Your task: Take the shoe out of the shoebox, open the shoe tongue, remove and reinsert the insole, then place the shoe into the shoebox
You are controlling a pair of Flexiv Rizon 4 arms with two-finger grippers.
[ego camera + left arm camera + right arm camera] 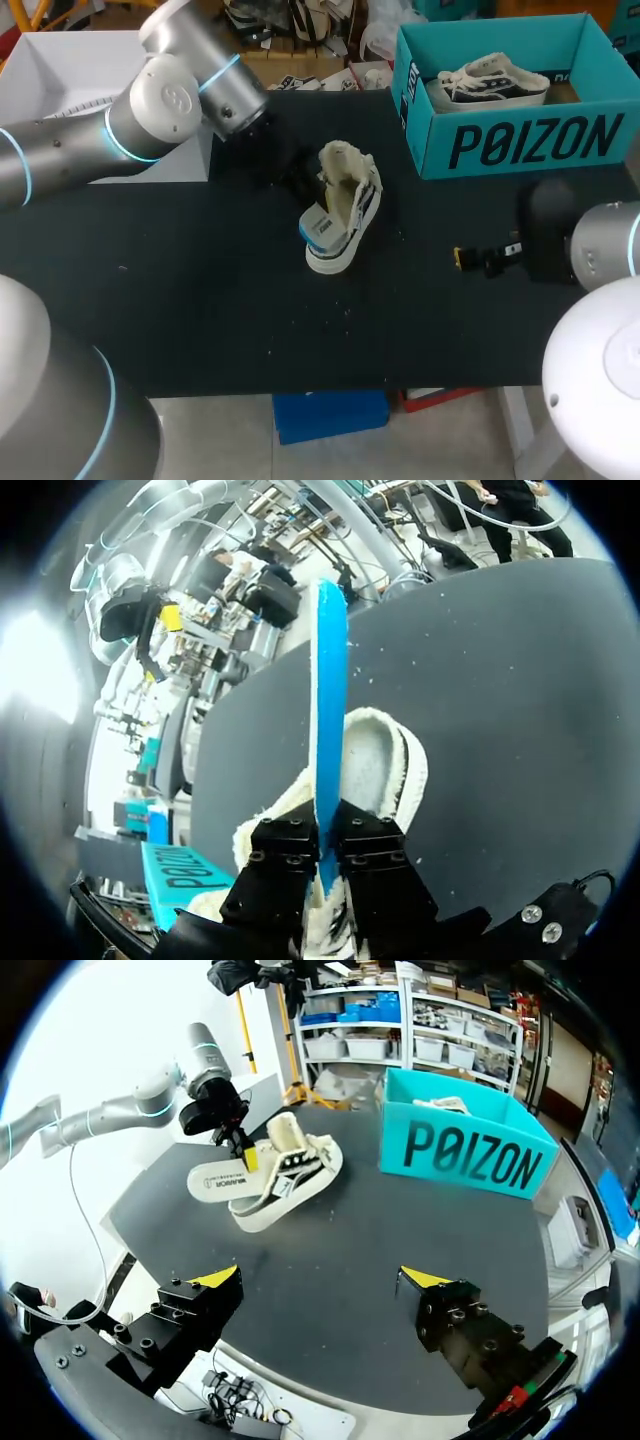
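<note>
Cream canvas sneaker [345, 205] lies near the middle of the dark tabletop [200, 320] in the head view, apart from the teal cardboard shoebox [520, 140], which holds a second sneaker [490, 80].

In the left wrist view, the left gripper [325, 855] pinches the blue-edged foam insole [328, 710] edge-on over the sneaker's opening. This looks like the insole step, and keeping the insole in line with that opening should stop it catching on the collar.

In the right wrist view, the right gripper [320, 1280] is spread and empty, well apart from the sneaker. Nothing pins the sneaker, so it could slide.
</note>
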